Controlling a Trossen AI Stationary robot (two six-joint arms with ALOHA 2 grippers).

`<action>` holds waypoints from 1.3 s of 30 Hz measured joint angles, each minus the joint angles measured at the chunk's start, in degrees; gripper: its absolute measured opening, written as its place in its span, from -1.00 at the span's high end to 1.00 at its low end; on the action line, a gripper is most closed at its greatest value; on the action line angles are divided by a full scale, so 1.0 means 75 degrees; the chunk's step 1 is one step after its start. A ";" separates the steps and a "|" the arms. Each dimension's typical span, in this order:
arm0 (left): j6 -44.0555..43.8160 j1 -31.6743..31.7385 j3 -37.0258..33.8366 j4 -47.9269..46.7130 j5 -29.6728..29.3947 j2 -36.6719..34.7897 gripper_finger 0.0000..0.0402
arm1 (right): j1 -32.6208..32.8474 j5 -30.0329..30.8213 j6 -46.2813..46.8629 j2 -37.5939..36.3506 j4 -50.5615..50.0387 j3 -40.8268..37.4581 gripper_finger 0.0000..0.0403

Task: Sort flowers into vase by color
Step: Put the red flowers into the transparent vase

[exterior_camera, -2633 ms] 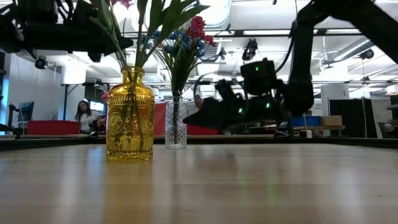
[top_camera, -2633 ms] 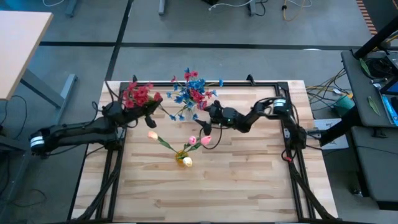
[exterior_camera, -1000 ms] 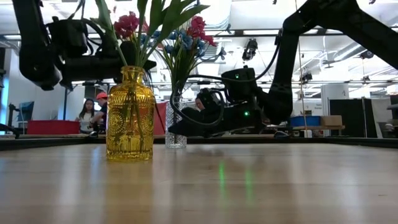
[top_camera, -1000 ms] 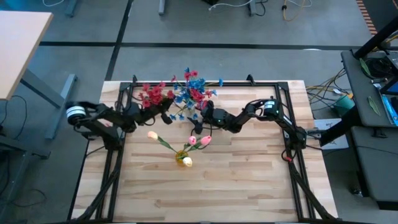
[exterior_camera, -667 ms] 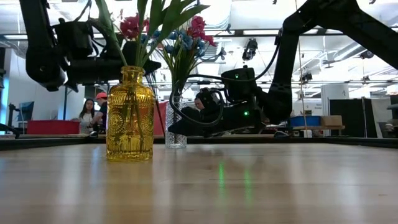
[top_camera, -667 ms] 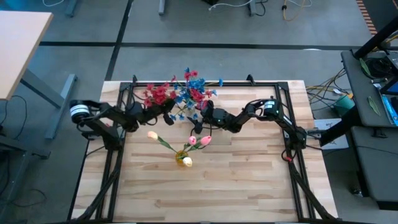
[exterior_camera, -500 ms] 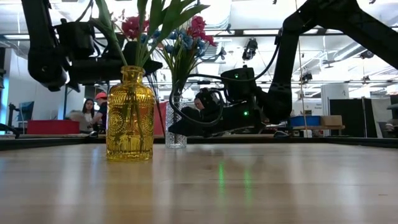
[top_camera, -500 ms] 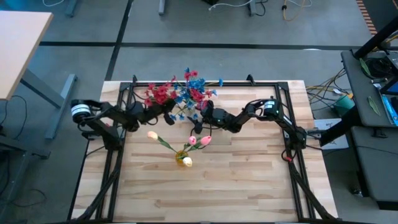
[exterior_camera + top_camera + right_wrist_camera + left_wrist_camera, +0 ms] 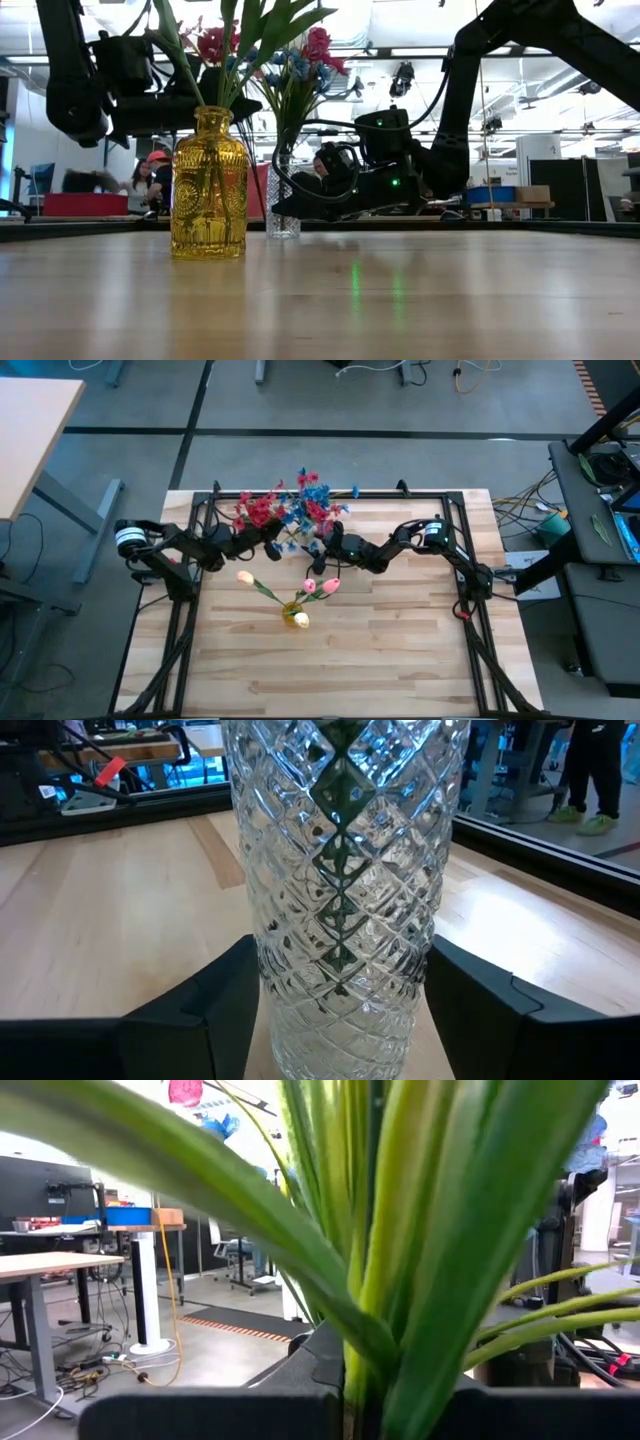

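Because the low view looks level across the pale wooden surface [image 9: 400,300], the nearest thing is an amber embossed glass vase [image 9: 208,190] standing upright, holding pink and cream tulip buds [image 9: 318,586] on green stems that splay outward. Behind it stands a clear diamond-cut glass vase [image 9: 345,880], also upright, with blue and red blossom clusters [image 9: 310,507] rising from it, their stems running roughly vertical. The right gripper [image 9: 325,550] sits low at this clear vase, its dark jaws spread on either side of the glass body and close against it; whether they press it yet cannot be told. Judging by the placement, it is there to steady the vase while a stem goes in. The left gripper [image 9: 262,536] hangs above and just beside the clear vase, jaws pressed together on the green stems of a red blossom cluster [image 9: 254,510]. The stems stand nearly upright between the jaws. In the room beyond, people sit at a red counter [image 9: 75,204].
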 joint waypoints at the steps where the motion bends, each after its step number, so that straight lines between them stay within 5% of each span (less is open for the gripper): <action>1: 0.0001 0.0000 -0.0001 -0.0001 -0.0001 -0.0007 1.00 | 0.0000 0.0003 0.0003 0.0000 -0.0012 0.0000 -0.16; 7: 0.0000 0.0000 -0.0341 -0.0015 -0.0007 -0.0544 1.00 | 0.0000 0.0000 0.0027 -0.0009 -0.0071 0.0006 -0.18; 21: 0.0326 0.0055 -0.0703 -0.0632 0.0375 -0.3496 1.00 | -0.0003 -0.0003 0.0020 -0.0015 -0.0160 0.0006 -0.17; 39: 0.0246 0.0050 0.0293 -0.0687 0.0649 -0.2273 1.00 | -0.0003 -0.0021 0.0026 -0.0015 -0.0183 0.0006 -0.17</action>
